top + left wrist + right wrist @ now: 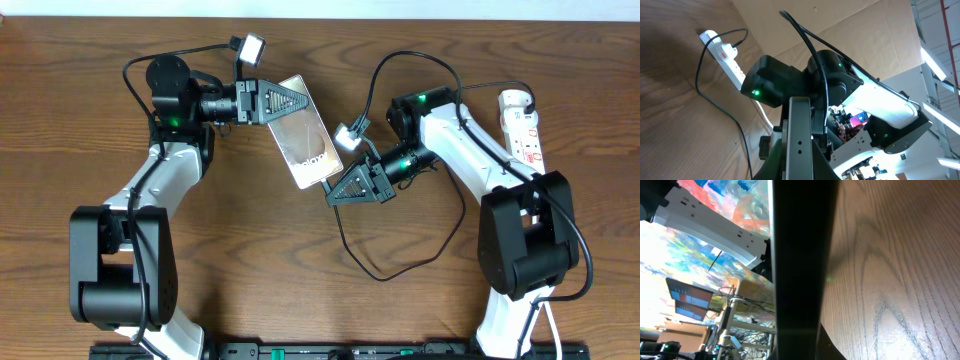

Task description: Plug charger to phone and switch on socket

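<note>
The phone (pixel 300 135), a glossy slab, is held tilted above the table's middle. My left gripper (pixel 290 100) is shut on its upper end. In the left wrist view the phone's grey edge (pixel 801 135) runs up between the dark fingers. My right gripper (pixel 337 190) is shut at the phone's lower right corner, where the charger cable (pixel 400 272) ends; the plug tip is hidden. The right wrist view shows the phone's dark edge (pixel 800 255) straight ahead, with wood beside it. The white socket strip (pixel 523 125) lies at the far right, also seen as the socket (pixel 722 52), with the black cable (pixel 715 102) running from it.
The charger's slack loops over the table between the right arm and the front edge. The strip's white cord (pixel 545 320) runs down past the right arm's base. A black rail (pixel 330 350) lines the front edge.
</note>
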You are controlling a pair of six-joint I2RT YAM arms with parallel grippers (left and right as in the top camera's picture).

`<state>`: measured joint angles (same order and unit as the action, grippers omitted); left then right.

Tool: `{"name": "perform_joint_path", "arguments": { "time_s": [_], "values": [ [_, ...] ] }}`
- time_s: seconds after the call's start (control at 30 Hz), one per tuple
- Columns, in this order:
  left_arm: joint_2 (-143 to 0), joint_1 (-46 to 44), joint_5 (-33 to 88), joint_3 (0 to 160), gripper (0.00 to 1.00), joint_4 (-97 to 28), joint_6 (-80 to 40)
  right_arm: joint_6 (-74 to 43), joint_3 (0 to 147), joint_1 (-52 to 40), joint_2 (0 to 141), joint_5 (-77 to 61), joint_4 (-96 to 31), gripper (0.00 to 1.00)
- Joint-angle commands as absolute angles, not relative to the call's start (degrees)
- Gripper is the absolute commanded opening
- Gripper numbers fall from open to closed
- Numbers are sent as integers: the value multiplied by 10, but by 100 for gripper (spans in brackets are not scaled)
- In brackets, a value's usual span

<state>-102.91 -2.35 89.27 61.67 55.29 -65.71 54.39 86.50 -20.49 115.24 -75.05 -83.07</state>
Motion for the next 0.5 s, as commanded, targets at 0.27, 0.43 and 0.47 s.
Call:
{"name": "perform_joint_path", "arguments": {
  "time_s": [0.27,0.43,0.47],
  "values": [
    [-1023,-10,897,631,7,556,-648,545,871,-207,1154,-755,-836,1],
    [-1023,-11,893,631,7,556,-648,545,871,-209,1154,-761,-835,1],
    [-1023,-11,893,631,7,556,-648,545,871,-209,1154,-763,-835,1]
  ]
}}
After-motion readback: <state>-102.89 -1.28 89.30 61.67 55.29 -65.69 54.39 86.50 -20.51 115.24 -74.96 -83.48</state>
